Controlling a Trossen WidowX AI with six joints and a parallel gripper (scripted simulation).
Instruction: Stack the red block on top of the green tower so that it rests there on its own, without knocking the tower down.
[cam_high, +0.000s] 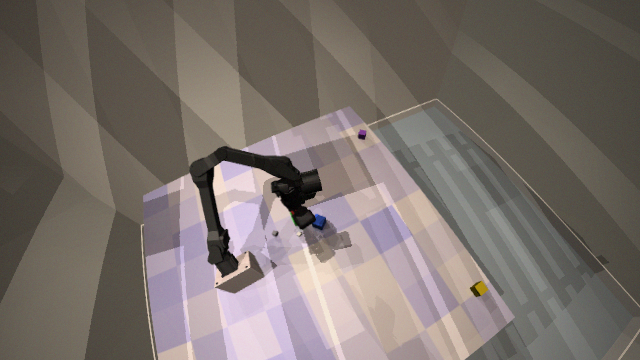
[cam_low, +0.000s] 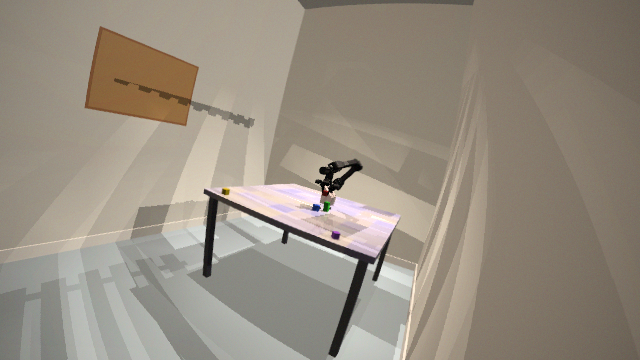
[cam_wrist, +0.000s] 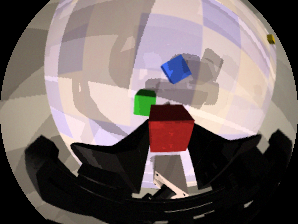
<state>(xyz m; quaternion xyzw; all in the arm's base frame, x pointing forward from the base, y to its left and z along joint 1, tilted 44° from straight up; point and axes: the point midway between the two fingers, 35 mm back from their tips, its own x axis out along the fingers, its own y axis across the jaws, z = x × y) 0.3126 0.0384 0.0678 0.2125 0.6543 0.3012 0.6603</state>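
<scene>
The red block (cam_wrist: 171, 134) (cam_low: 325, 192) is held in the air between the fingers of my gripper (cam_wrist: 166, 121) (cam_low: 325, 191), which is shut on it. In the top view the fingers hide nearly all of the block. The green tower (cam_low: 326, 206) (cam_wrist: 145, 104) stands upright on the table. In the exterior view the red block hangs above the tower with a visible gap. In the wrist view the tower's top shows just beyond the block, up and to its left, partly covered by it. In the top view only a green sliver shows beside the fingers.
A blue block (cam_high: 319, 222) (cam_low: 316, 207) (cam_wrist: 176, 69) lies close beside the tower. A small grey cube (cam_high: 275, 233) and a small whitish cube (cam_high: 299, 234) lie nearby. A purple block (cam_high: 362, 134) (cam_low: 336, 235) and a yellow block (cam_high: 479, 288) (cam_low: 226, 191) (cam_wrist: 270, 39) lie near the table's edges.
</scene>
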